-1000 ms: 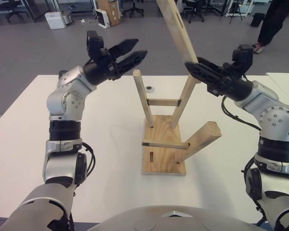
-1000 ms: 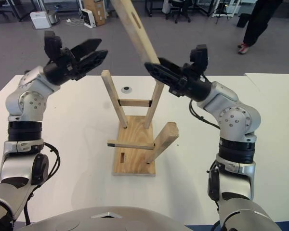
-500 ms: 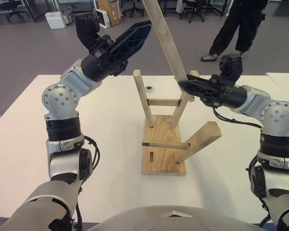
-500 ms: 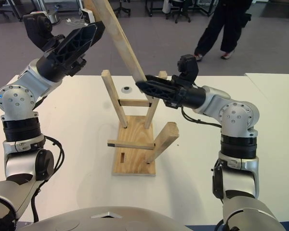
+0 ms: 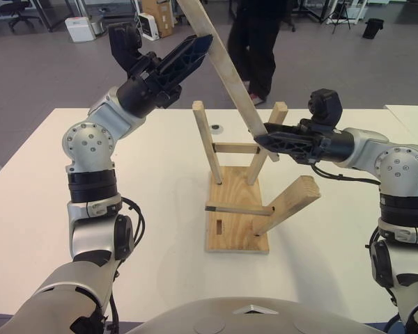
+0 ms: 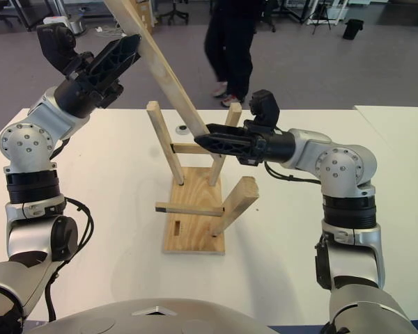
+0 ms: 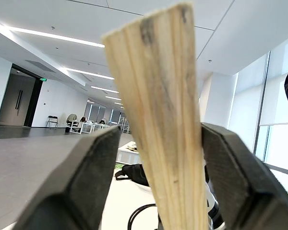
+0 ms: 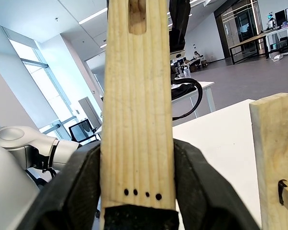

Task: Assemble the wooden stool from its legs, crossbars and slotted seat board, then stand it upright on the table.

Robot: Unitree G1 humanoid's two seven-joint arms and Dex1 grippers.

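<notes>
Right gripper (image 5: 262, 134) is pinching the lower end of a loose leg (image 5: 226, 66), its two fingers (image 8: 77, 191) pressing against the leg's opposite sides. Left gripper (image 5: 207, 42) is closing around the same leg higher up, a finger (image 7: 81, 182) sitting on each side of the wood. The leg's long axis is running diagonally: its upper end is pointing up, away and toward the robot's left, while its lower end is slanting down toward the right, hanging in the air above the far end of the seat board (image 5: 238, 236).

The seat board is lying flat on the table (image 5: 153, 209). Two standing legs (image 5: 207, 142) are rising from its far end with a crossbar (image 5: 235, 147) joining them. A tilted leg (image 5: 291, 202) is leaning out to the right at the near end, a second crossbar (image 5: 238, 209) reaching from it across the board.

The right wrist view is showing a slot (image 8: 137, 14) cut in the held leg and four small dark dots near the gripper; the left wrist view is showing the leg's grain close up
</notes>
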